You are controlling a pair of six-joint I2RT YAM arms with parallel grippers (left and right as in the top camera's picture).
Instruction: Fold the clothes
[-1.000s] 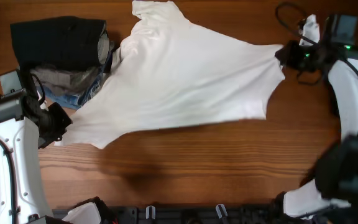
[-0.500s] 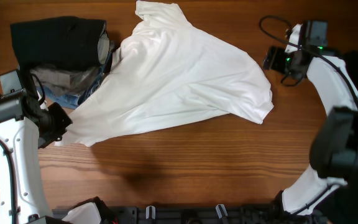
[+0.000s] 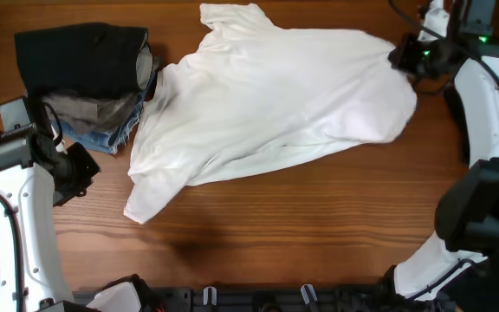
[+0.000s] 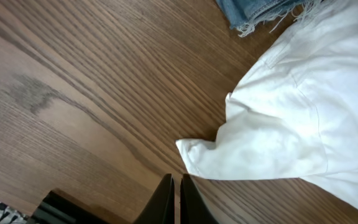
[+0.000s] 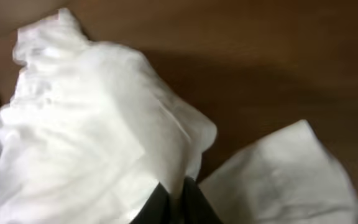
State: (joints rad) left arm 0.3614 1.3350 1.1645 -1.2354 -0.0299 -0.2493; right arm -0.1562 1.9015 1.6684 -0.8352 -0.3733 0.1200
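Observation:
A large white T-shirt lies spread across the middle and far side of the wooden table, its lower corner towards the front left. My right gripper is shut on the shirt's right edge at the far right; the right wrist view shows the white fabric pinched between the fingers. My left gripper is shut and empty at the left, apart from the shirt; its fingers sit just short of the shirt's corner. A stack of folded black, grey and denim pieces sits at the far left.
Frayed blue denim shows at the top of the left wrist view. The right arm runs down the right side, and the left arm stands at the front left. A black rail lines the front edge.
My right gripper pulled the shirt's right edge towards the far side, and the shirt shifted right. Its lower left corner slid away from my left gripper, which stayed put.

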